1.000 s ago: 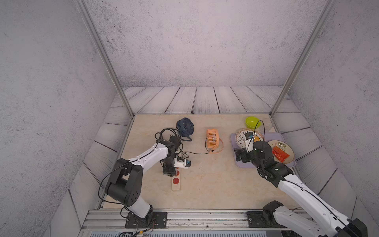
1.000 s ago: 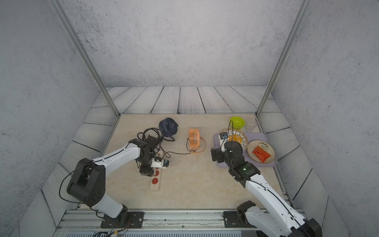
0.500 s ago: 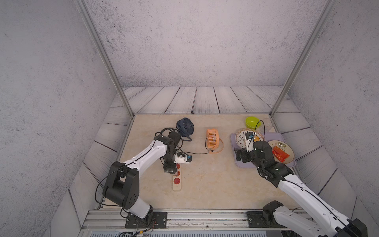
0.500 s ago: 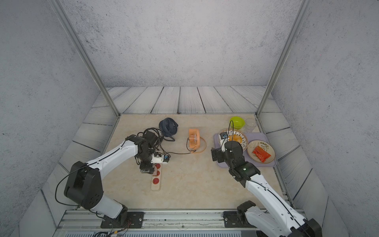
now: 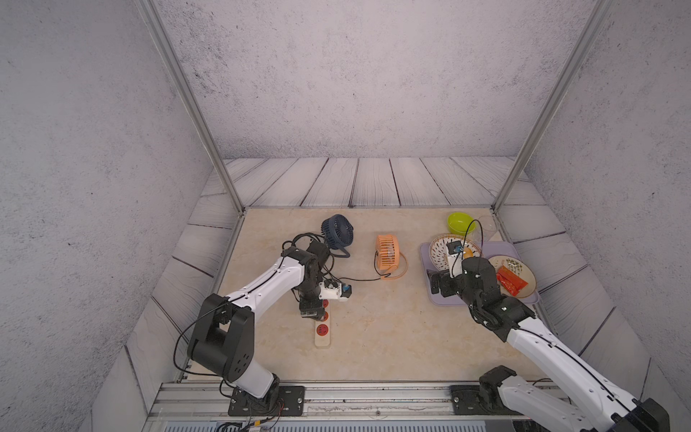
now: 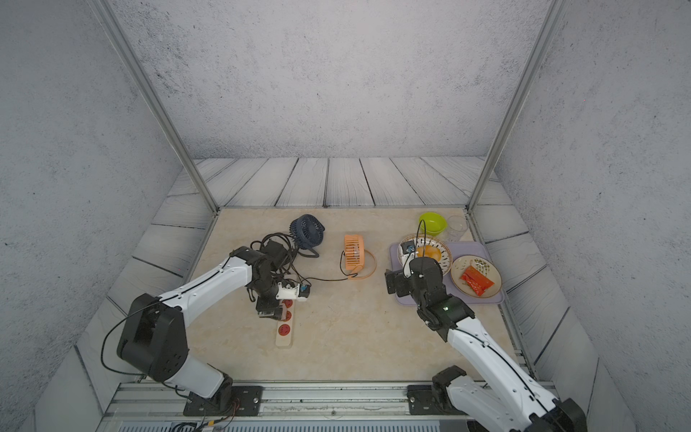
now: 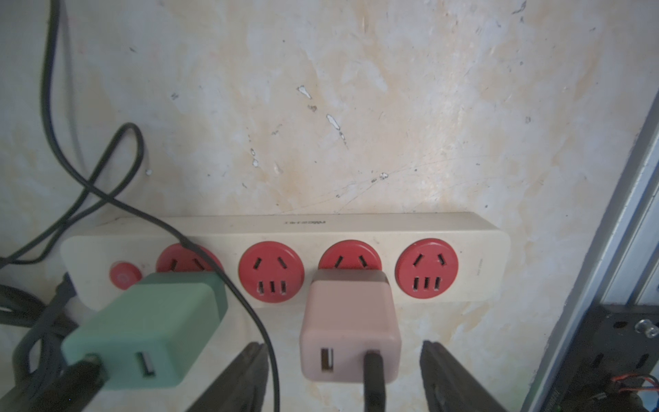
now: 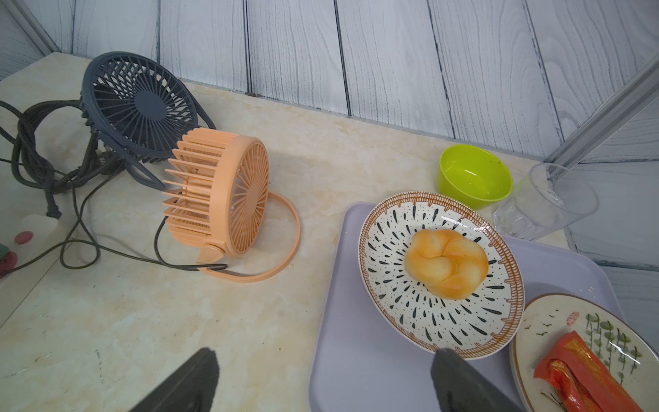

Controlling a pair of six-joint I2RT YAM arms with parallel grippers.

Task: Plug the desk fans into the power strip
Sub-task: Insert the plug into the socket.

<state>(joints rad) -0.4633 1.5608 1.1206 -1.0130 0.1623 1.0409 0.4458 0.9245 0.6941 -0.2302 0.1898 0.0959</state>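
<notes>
power strip (image 7: 356, 228) holds pink plug (image 7: 349, 321) between parted left gripper (image 7: 342, 347); right gripper (image 8: 326, 353) wide; bun (image 8: 445, 264) on plate (image 8: 399, 303)

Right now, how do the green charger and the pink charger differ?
The green charger sits in the socket next to the red switch; the pink charger sits two sockets further along the power strip. The pink charger stands between the left gripper's open jaws, apparently untouched; the green charger is outside them. Both seem plugged in, each with one USB port free and one occupied.
</notes>
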